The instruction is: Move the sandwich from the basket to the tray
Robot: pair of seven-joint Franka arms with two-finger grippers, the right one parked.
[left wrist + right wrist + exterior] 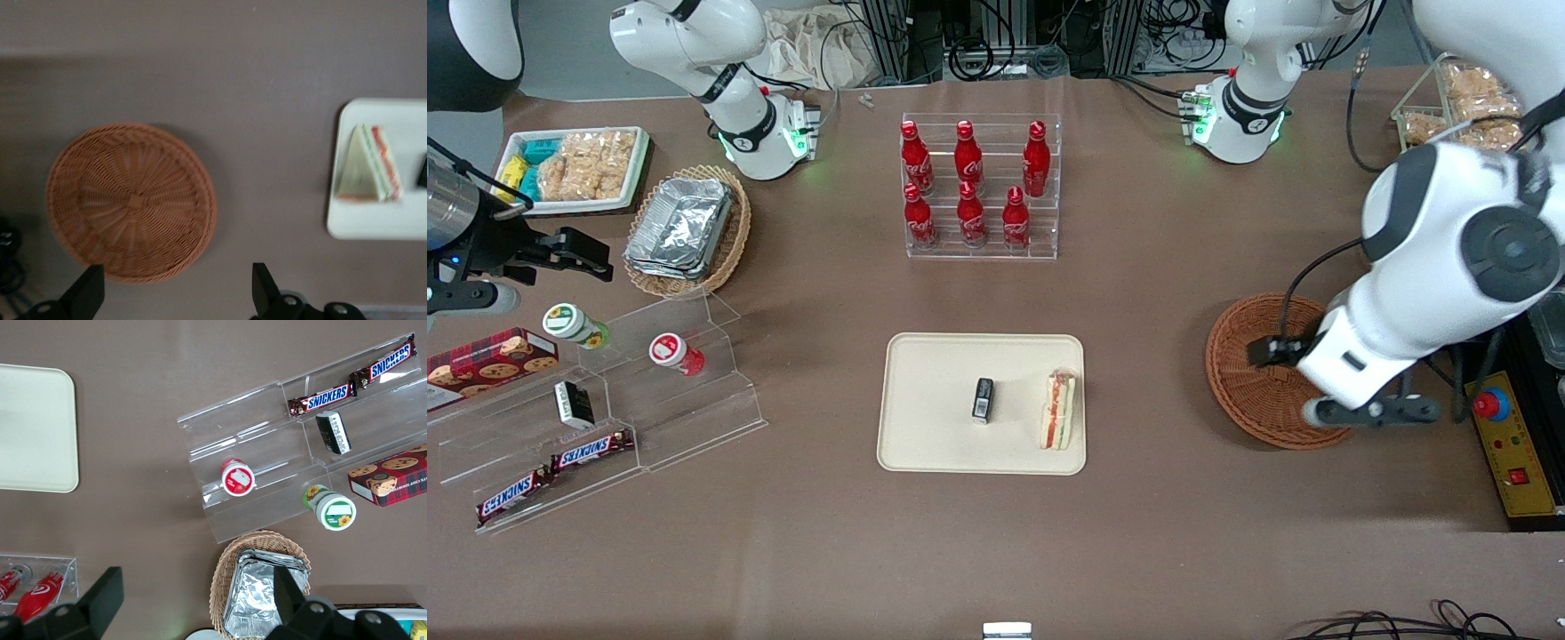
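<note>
The sandwich (1058,409) lies on its side on the cream tray (934,427), near the tray's edge toward the working arm's end. The reddish-brown wicker basket (1254,373) is empty. My left gripper (1369,411) hangs over the basket. In the left wrist view the gripper (177,277) is open and empty, its fingertips (260,283) wide apart above the basket's rim (130,200) and the table. The sandwich (369,173) and tray (373,227) also show there, well apart from the gripper.
A small black object (983,399) lies mid-tray. A rack of red bottles (978,187) stands farther back. A yellow control box (1507,444) sits beside the basket. A tan basket with foil containers (685,227) and a clear stand with snacks (605,418) lie toward the parked arm's end.
</note>
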